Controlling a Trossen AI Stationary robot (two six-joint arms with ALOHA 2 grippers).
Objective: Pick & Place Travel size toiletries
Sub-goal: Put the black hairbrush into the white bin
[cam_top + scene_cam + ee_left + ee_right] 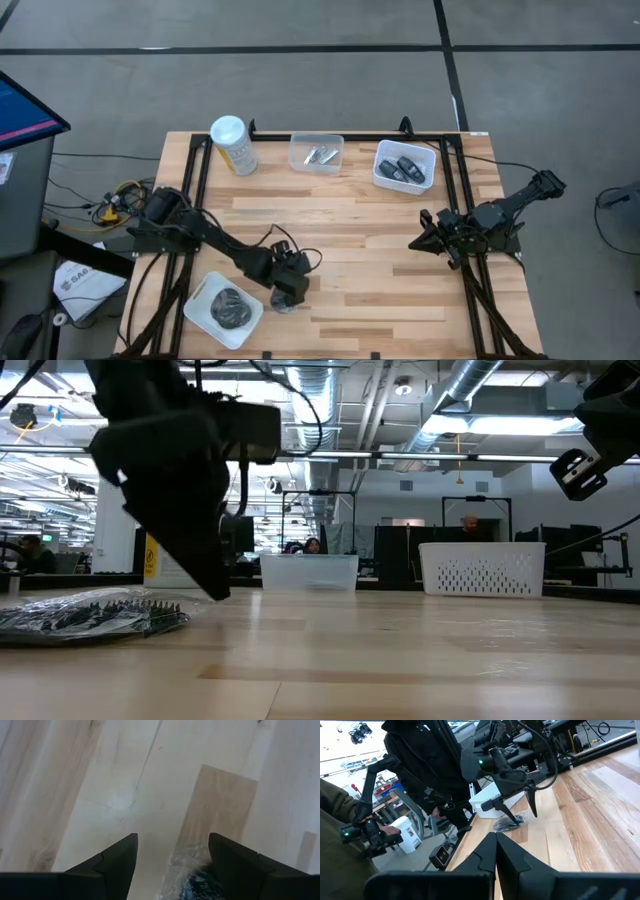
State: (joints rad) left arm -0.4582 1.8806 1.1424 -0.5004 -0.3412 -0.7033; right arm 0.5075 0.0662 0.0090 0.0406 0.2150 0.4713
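high view: the left gripper hangs low over the near edge of the table, just beside a white tray that holds dark wrapped lumps. a further wrapped lump lies on the bare wood under that gripper. at the far edge, a clear bin holds silvery tubes and a white basket holds dark oblong pieces. a pale-yellow canister lies near the far left corner. the right gripper waits over the right side of the table, well apart from every item.

low view: the left gripper points down to the wood; a crinkled wrapped item lies beside it on the table.

left wrist view: its fingers stand apart, and the wrapped lump lies between them on the wood, not clamped.

right wrist view: the right gripper has its fingers pressed together, holding nothing. a person stands beyond the table.

judgement: tubes and oblong pieces appear already sorted into their containers; the wrapped lumps are partly sorted. the one lump on the wood remains to be gripped and placed, probably into the white tray. task appears near its end.
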